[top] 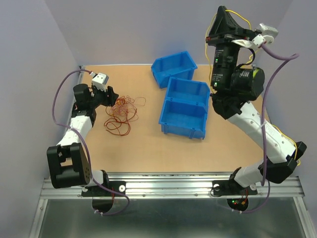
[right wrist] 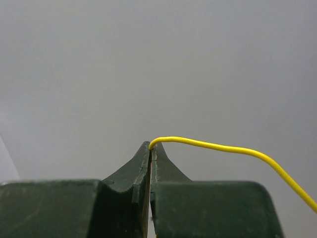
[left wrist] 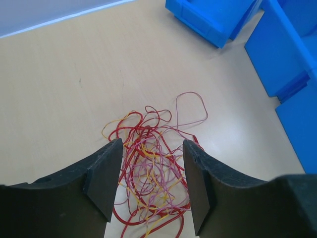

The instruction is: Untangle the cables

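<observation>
Tangle of red, orange and yellow cables [top: 120, 113] near the left edge of the tabletop [top: 148, 148], left gripper [left wrist: 152, 148] over it with jaws spread apart, right gripper [right wrist: 150, 148] raised high, clamped on one yellow cable [right wrist: 223, 147], two blue bins [top: 182, 128] toward the far edge.

Blue bins [top: 184, 103] block the right; bare table [top: 148, 119] separates them from the cables [top: 121, 113].
</observation>
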